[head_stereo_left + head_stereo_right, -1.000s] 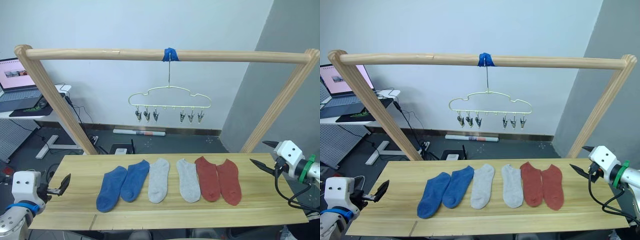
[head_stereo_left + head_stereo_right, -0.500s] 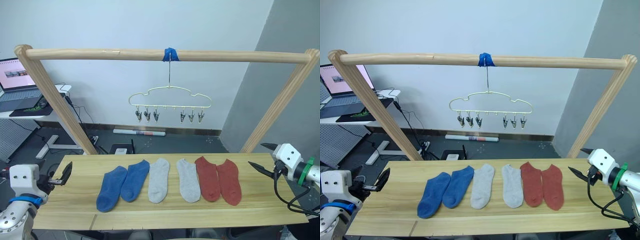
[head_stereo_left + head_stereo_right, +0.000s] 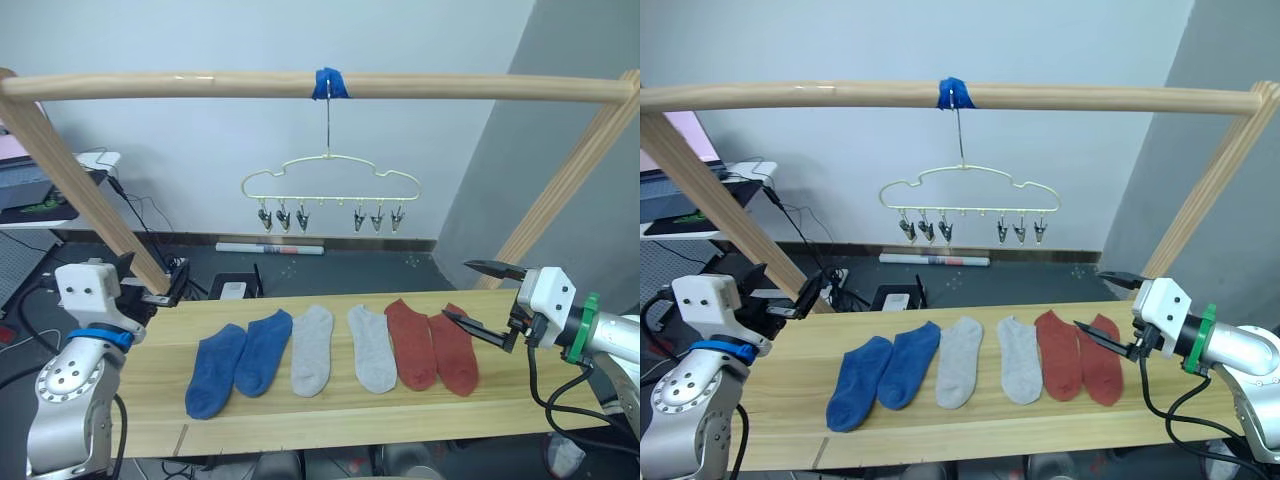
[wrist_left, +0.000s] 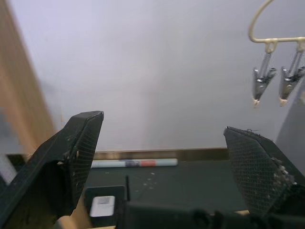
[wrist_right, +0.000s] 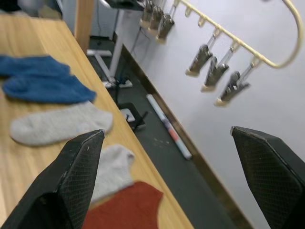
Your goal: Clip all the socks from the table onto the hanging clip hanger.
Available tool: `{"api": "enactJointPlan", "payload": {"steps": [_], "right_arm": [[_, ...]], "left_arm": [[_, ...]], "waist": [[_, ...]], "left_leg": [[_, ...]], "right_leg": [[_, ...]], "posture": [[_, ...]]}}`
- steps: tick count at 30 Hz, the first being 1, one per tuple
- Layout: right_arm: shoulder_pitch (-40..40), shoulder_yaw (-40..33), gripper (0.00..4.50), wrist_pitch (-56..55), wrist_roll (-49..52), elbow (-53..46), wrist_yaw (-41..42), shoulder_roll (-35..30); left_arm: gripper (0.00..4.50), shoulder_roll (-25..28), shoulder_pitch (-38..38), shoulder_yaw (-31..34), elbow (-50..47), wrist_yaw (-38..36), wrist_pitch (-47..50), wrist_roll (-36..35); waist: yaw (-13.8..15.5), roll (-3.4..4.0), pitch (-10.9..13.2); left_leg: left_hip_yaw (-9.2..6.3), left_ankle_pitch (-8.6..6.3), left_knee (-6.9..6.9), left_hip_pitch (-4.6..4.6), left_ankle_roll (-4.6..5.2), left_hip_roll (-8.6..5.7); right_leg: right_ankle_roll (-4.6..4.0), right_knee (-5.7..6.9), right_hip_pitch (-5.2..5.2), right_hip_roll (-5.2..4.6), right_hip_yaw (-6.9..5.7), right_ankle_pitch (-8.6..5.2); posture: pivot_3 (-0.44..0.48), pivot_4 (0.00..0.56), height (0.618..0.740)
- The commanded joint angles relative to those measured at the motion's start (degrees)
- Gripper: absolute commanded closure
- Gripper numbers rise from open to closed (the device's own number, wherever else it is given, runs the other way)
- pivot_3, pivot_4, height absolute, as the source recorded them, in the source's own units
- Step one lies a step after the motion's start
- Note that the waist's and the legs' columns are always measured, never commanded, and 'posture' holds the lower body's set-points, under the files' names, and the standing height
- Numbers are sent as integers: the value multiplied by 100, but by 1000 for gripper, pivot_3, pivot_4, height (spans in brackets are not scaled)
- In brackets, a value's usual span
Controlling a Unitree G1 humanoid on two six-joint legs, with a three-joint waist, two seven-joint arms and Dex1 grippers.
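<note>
Left eye view: six socks lie in a row on the table [image 3: 330, 425], all flat, none clipped — two blue socks [image 3: 240, 355] on the left, two grey socks [image 3: 341, 347] in the middle, two dark red socks [image 3: 432, 345] on the right. The clip hanger [image 3: 330, 183] hangs from the wooden rail [image 3: 200, 84] at the blue tape [image 3: 326, 82], far behind the socks and well above them, all six clips bare. Right gripper [image 3: 480, 297] is spread wide, empty, both fingers high above the table. Left gripper [image 3: 150, 283] sits at the far left table edge, well apart from the blue socks. Right eye view: same layout; right gripper [image 3: 1103, 310] hovers well above the table, touching nothing. Left wrist view: left fingers [image 4: 78, 148] gape wide with nothing between, pointed at the wall, two clips off to the side. Right wrist view: right fingers [image 5: 81, 176] parted wide, red and grey socks below, six clips beyond. Risks, as a judgement: the red pair touch, so a pinch may drag both; thin flat knit may slip from the fingers; the hanger hangs free, so pushing a clip could swing it away.
</note>
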Motion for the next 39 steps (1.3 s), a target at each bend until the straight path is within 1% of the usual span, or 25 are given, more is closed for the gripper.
{"api": "enactJointPlan", "payload": {"steps": [1, 2, 4, 5, 7, 10, 14, 17, 22, 27, 31, 33, 35, 39], "right_arm": [[-265, 147, 46, 460, 299, -599, -283, 149], [-321, 214, 46, 564, 334, -686, -347, 208], [-422, 298, 46, 830, 403, -900, -557, 325], [-466, 315, 46, 947, 443, -973, -641, 378], [-546, 318, 46, 1171, 515, -1121, -829, 473], [-690, 326, 46, 1514, 632, -1354, -1159, 617], [-777, 317, 46, 1798, 719, -1528, -1365, 684], [-742, 281, 0, 1979, 818, -1656, -1425, 667], [-797, 290, 0, 2183, 922, -1797, -1495, 662], [-1017, 321, 0, 2364, 1025, -1862, -1604, 681], [-1176, 421, 0, 2464, 1051, -1911, -1679, 732], [-1244, 476, 0, 2499, 1058, -1939, -1727, 765], [-1266, 504, 0, 2534, 1076, -1975, -1760, 782], [-1351, 545, 0, 2567, 1091, -1969, -1797, 800]], "left_arm": [[0, -116, -149, -221, -375, 77, 164, -61], [0, -168, -202, -307, -362, 77, 169, -31], [0, -233, -300, -433, -343, 44, 199, -35], [0, -269, -379, -488, -292, 42, 196, -32], [0, -310, -494, -555, -248, 2, 204, -79], [0, -376, -665, -659, -308, -70, 285, -232], [0, -502, -938, -573, -283, 96, 315, -311], [602, -534, -1010, -565, -289, 0, 187, -364], [2100, -506, -1108, -603, -211, -2, 92, -286], [2100, -514, -1276, -757, -15, 15, -182, -24], [2100, -634, -1426, -835, 186, 33, -327, 33], [2100, -699, -1539, -882, 290, 45, -407, 69], [2100, -760, -1610, -904, 338, 69, -445, 87], [2100, -841, -1709, -929, 456, 68, -532, 116]], "waist": [[-34, -9, 97], [-43, -10, 151], [-55, -10, 247], [-59, -7, 295], [-62, -1, 358], [-65, -1, 514], [-74, -8, 630], [-100, -11, 718], [-150, -19, 815], [-205, -24, 866], [-215, -24, 871], [-215, -24, 871], [-214, -24, 871], [-215, -23, 872]], "left_leg": [[-3, 0, -3, -12, 0, -1], [-4, 0, -7, -29, 1, -2], [-13, -3, -7, -42, 0, -2], [-15, -5, -7, -53, -2, -2], [-24, -5, 3, -109, -1, -4], [-29, -5, 3, -111, -1, -6], [-31, -5, 2, -114, -1, -6], [-31, -5, 2, -115, -1, -7], [-32, -5, 1, -120, -2, -6], [-32, -5, 1, -122, -2, -7], [-30, -5, 0, -133, -3, -7], [-32, -5, 1, -159, -3, -7], [-31, -3, 10, -206, -4, -8], [-34, -4, 9, -214, -3, -7]], "right_leg": [[14, -3, -10, 1, -1, 9], [30, -3, -27, 2, -2, 19], [14, -4, -33, 2, -7, 23], [9, -3, -44, 2, -8, 27], [5, 0, -91, 1, -16, 31], [4, -1, -91, -4, -19, 31], [6, -2, -92, -4, -23, 30], [7, -2, -93, -5, -22, 30], [9, -3, -96, -5, -23, 28], [13, -4, -98, -6, -23, 26], [16, -4, -110, -5, -22, 25], [14, -3, -134, -5, -24, 27], [13, 13, -185, -5, -22, 33], [12, 18, -193, -9, -25, 34]], "posture": [[-222, 208, 740], [-226, 222, 740], [-238, 247, 740], [-238, 247, 740], [-253, 264, 740], [-278, 291, 740], [-286, 301, 740], [-283, 321, 740], [-283, 331, 740], [-285, 333, 740], [-284, 333, 740], [-281, 333, 740], [-284, 333, 740], [-290, 336, 740]]}}
